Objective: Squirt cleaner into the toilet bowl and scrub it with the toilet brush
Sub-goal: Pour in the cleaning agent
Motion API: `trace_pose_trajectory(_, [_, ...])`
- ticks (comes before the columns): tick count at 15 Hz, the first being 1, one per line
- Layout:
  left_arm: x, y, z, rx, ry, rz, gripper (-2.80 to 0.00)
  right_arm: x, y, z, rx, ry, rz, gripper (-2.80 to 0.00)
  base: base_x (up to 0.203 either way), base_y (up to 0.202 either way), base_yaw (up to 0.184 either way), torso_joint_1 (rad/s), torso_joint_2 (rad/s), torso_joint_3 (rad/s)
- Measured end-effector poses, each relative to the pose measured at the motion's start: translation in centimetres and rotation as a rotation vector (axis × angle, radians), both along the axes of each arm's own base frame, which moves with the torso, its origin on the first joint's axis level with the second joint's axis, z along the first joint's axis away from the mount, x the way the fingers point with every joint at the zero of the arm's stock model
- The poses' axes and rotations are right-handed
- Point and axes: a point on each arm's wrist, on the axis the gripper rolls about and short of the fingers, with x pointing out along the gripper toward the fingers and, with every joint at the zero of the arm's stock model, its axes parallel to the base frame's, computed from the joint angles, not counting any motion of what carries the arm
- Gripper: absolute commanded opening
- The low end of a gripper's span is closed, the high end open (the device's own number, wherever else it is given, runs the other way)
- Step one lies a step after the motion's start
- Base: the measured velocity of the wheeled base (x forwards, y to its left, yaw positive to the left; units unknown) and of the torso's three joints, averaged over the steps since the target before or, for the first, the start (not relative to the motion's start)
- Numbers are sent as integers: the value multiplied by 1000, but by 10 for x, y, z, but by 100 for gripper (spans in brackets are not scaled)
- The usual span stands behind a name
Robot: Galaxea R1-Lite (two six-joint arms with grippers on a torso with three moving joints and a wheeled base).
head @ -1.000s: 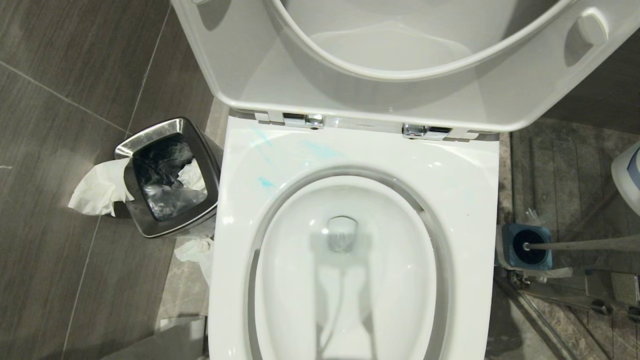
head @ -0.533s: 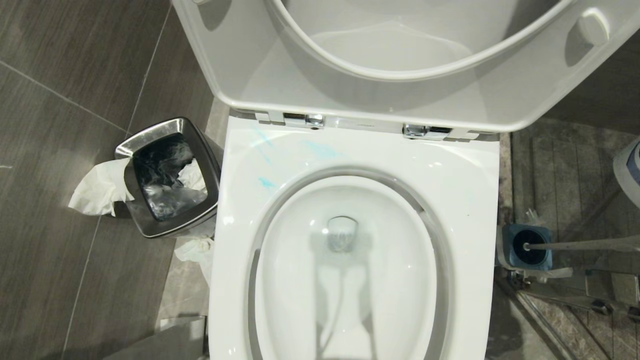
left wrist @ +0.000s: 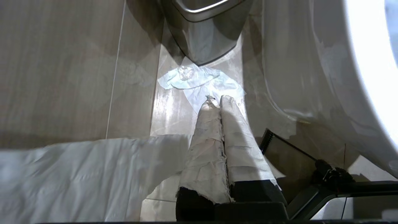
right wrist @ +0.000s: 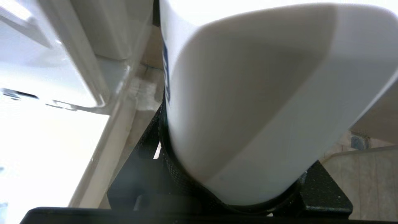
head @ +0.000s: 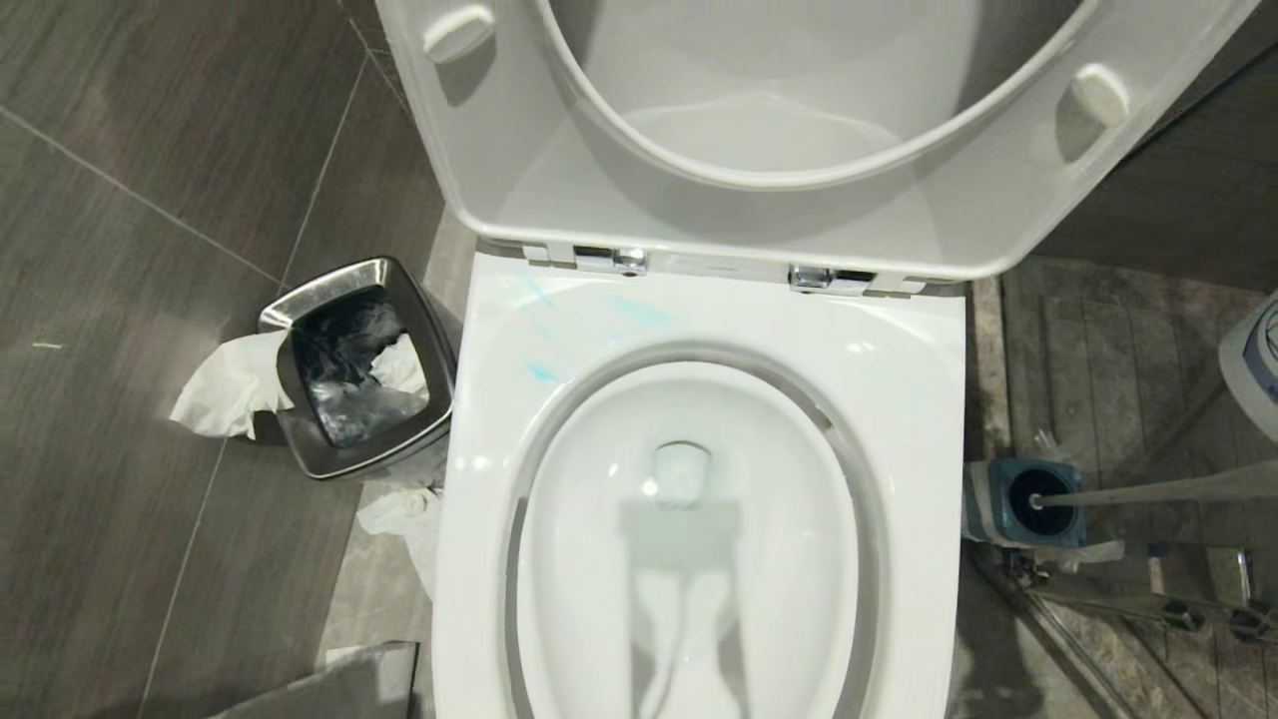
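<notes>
The toilet bowl [head: 689, 559] shows only pale blue cleaner [head: 544, 372] smears on its rim. The right gripper [right wrist: 236, 186] has its jaws clamped on a white bottle [right wrist: 248, 102] beside the bowl; the left gripper [left wrist: 217, 101] hangs low, jaws together. The toilet brush [head: 1118, 492] sits in its holder [head: 983, 504], so scrubbing appears not yet begun.

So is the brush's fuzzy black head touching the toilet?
Apart. The head view shows the toilet brush with its black head down in the blue holder on the floor, with floor between it and the toilet bowl.

The whole head view has shifted, so the camera moved, not the things; the toilet bowl [head: 699, 559] sits slightly lower, a second lid bumper [head: 458, 32] shows upper left; the white bottle [head: 1253, 364] at the right edge sits a little lower.
</notes>
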Motion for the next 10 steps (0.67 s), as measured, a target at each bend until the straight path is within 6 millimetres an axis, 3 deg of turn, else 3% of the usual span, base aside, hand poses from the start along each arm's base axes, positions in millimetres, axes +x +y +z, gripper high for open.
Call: trace_pose_trajectory(10, [0,0,0,0,0,0,-280,1,0,-6,-10,23,-12,-280,0,0,0,0,1,201])
